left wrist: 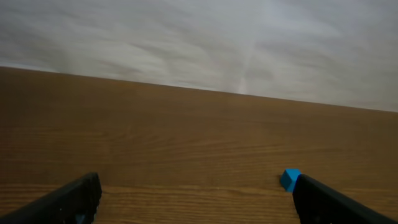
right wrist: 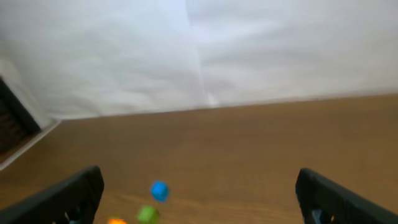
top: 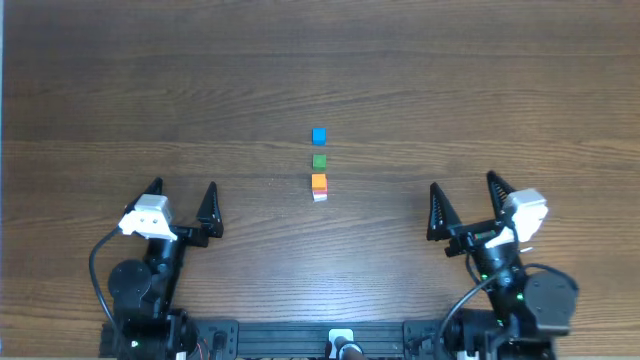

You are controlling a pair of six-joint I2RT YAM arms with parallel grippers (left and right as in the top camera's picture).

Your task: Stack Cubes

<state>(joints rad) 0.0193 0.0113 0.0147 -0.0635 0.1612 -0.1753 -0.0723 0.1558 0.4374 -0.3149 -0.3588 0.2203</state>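
Note:
Three small cubes lie in a line at the middle of the wooden table: a blue cube farthest from the arms, a green cube in the middle, and an orange cube nearest, resting on a white cube. My left gripper stands open at the lower left, well apart from the cubes. My right gripper stands open at the lower right, also apart. The left wrist view shows the blue cube beside one finger. The right wrist view shows the blue cube, green cube and a sliver of orange cube.
The wooden table stretches wide around the cubes. A pale wall rises behind the table's far edge. Both arm bases sit along the near edge.

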